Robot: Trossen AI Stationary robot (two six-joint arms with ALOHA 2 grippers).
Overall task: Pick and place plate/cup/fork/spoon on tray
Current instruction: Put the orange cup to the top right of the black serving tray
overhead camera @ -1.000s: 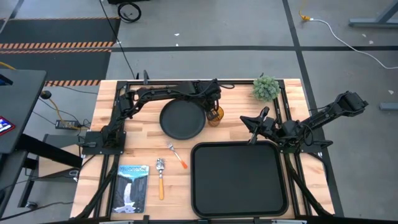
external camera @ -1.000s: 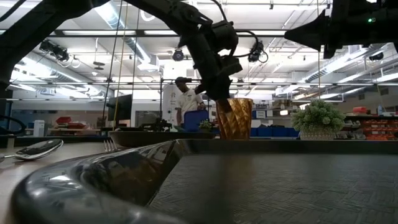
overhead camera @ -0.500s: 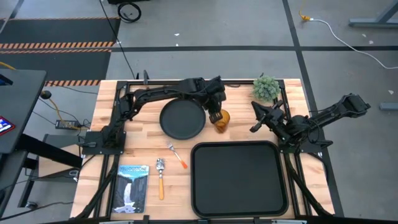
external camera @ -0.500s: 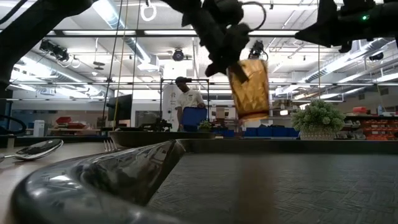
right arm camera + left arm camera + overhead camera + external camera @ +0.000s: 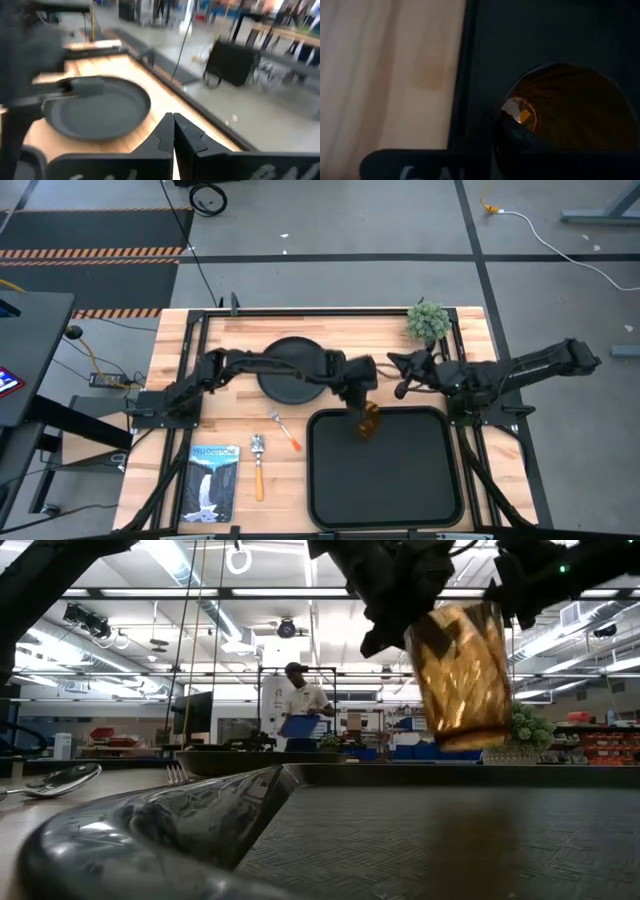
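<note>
High view: the left gripper (image 5: 362, 402) pinches the cup (image 5: 367, 421) over the tray (image 5: 385, 510), which carries nothing yet. Plate (image 5: 290, 375), fork (image 5: 284, 429) and spoon (image 5: 259, 463) remain on the worktop (image 5: 225, 415).

Low view: cup clear of tray floor.

Right wrist view: right gripper (image 5: 173, 131), jaws pressed together, faces the plate.
</note>
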